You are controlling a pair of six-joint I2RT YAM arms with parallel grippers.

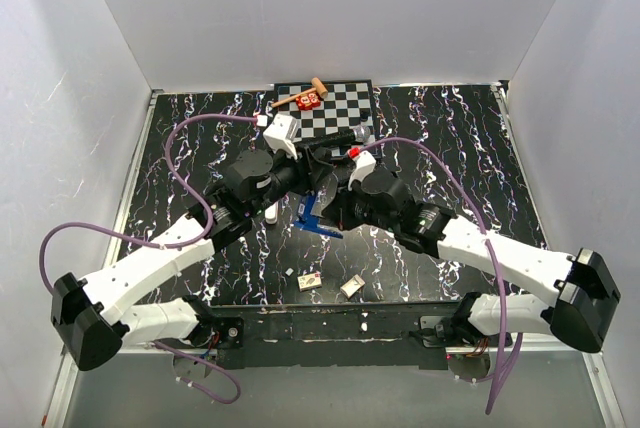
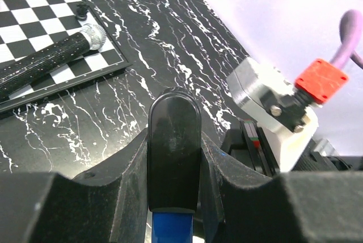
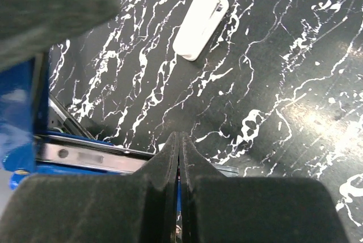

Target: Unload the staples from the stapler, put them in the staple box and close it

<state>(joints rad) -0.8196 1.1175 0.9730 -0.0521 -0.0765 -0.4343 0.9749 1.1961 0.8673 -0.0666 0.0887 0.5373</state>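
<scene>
The blue stapler (image 1: pixel 314 214) hangs open between my two grippers over the middle of the table. My left gripper (image 1: pixel 304 191) is shut on its black end (image 2: pixel 173 152), with the blue arm (image 2: pixel 173 227) running down below the fingers. In the right wrist view the stapler's other blue arm (image 3: pixel 20 101) stands at the left and its metal staple rail (image 3: pixel 85 158) runs across. My right gripper (image 3: pixel 180 136) is shut with its fingertips pressed together right over the end of that rail. I cannot tell if anything thin is pinched between them.
A white marker (image 3: pixel 199 20) lies on the marble-patterned table to the left of the stapler. A black microphone (image 2: pixel 51 58) lies on the checkerboard (image 1: pixel 345 103) at the back, with a small wooden hammer (image 1: pixel 300 96) and a red item. Two small boxes (image 1: pixel 310 280) lie near the front edge.
</scene>
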